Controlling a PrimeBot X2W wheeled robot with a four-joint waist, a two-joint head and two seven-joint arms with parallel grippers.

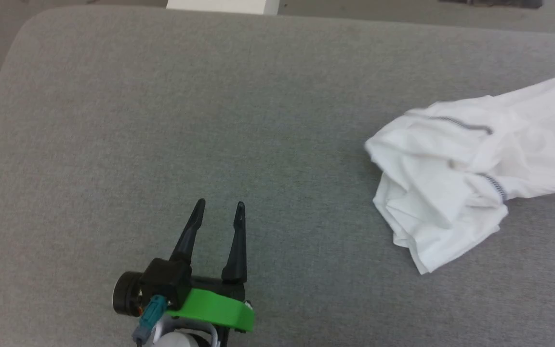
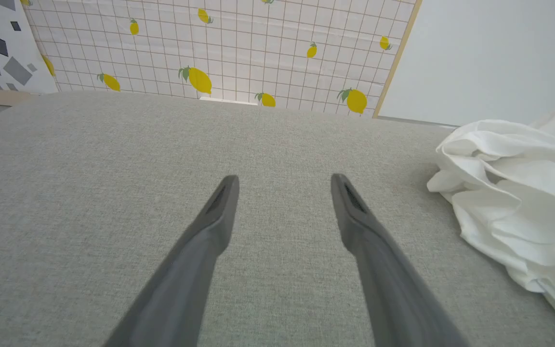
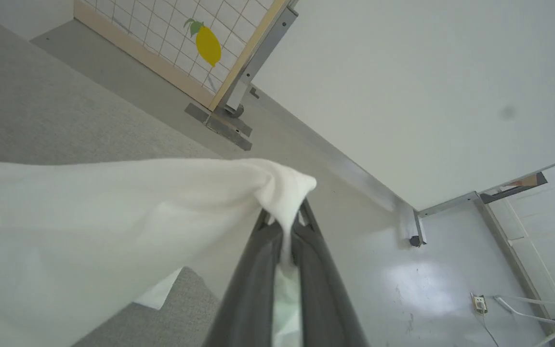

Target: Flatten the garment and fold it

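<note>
The garment [image 1: 455, 173] is a crumpled white shirt with grey stitched seams, lying at the right of the grey surface and stretching off the head view's right edge. My right gripper [image 3: 284, 219] is shut on the garment [image 3: 113, 217], with a fold of white cloth pinched between its fingertips and lifted off the surface. My left gripper [image 1: 219, 208] stands open over bare grey fabric at the lower middle, well to the left of the garment. In the left wrist view the left gripper [image 2: 284, 185] has nothing between its fingers, and the garment [image 2: 513, 202] bunches at the right.
The grey padded surface [image 1: 162, 120] has a rounded far left corner. Beyond it stand a lemon-print grid screen [image 2: 239, 48] and a plain white board on wheels. A pale floor [image 3: 427, 284] lies past the surface's edge in the right wrist view.
</note>
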